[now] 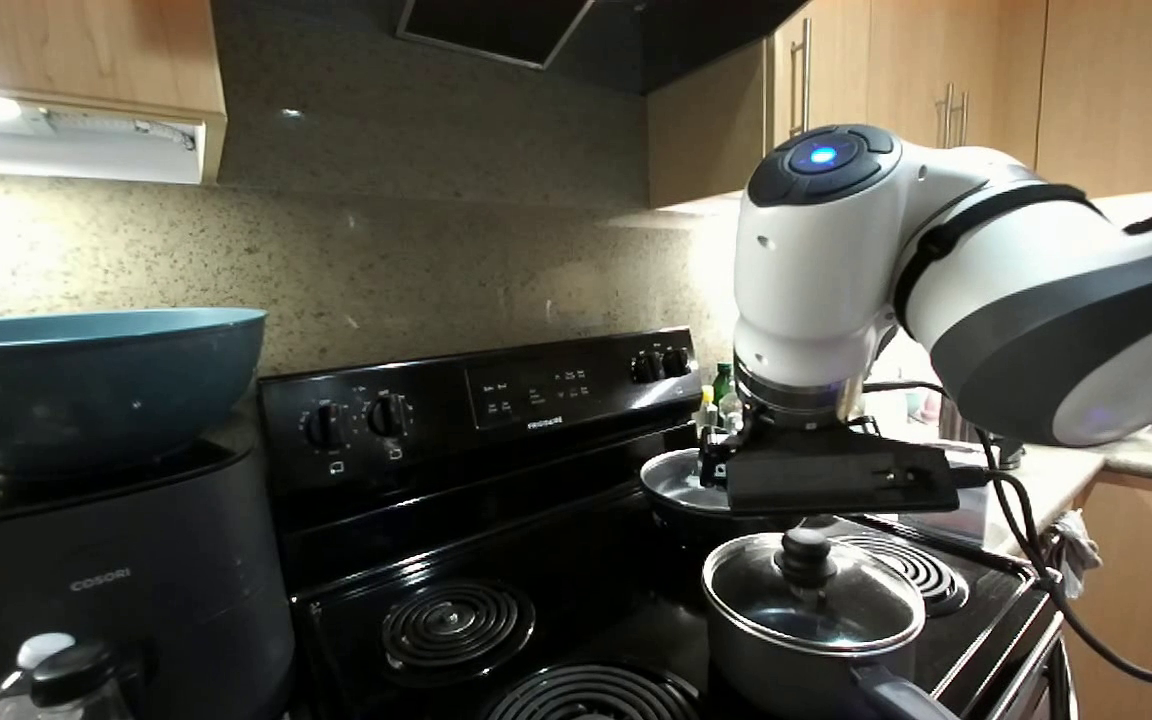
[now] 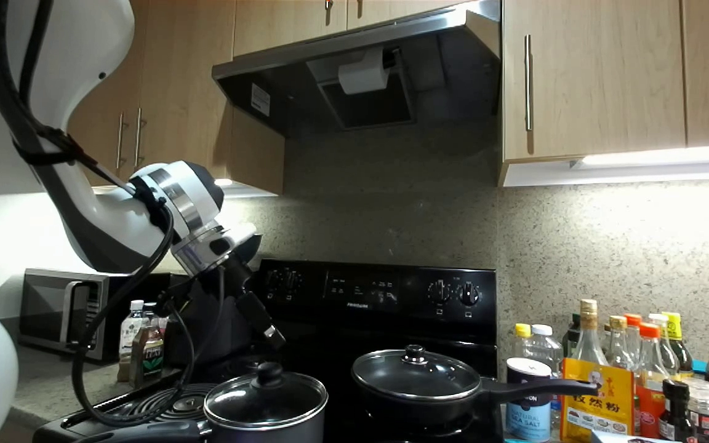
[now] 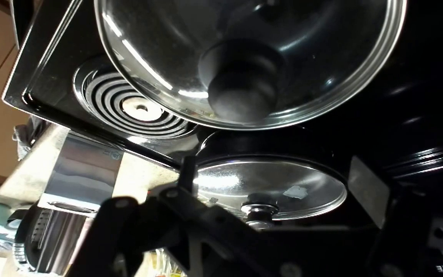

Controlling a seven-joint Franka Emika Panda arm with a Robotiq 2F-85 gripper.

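Note:
My gripper is open, with its two fingers wide apart and nothing between them. In an exterior view its dark body is partly hidden behind the black camera mount, above the stove. Nearest below is a grey saucepan with a glass lid and black knob; the knob is large in the wrist view. A black frying pan with a glass lid sits behind it on the stove. Its lid shows between my fingers, farther away. I touch neither pan.
Coil burners lie beside the saucepan. A dark air fryer carries a blue bowl. A range hood hangs above. Bottles and a yellow packet stand beside the stove. A loose cable hangs from the arm.

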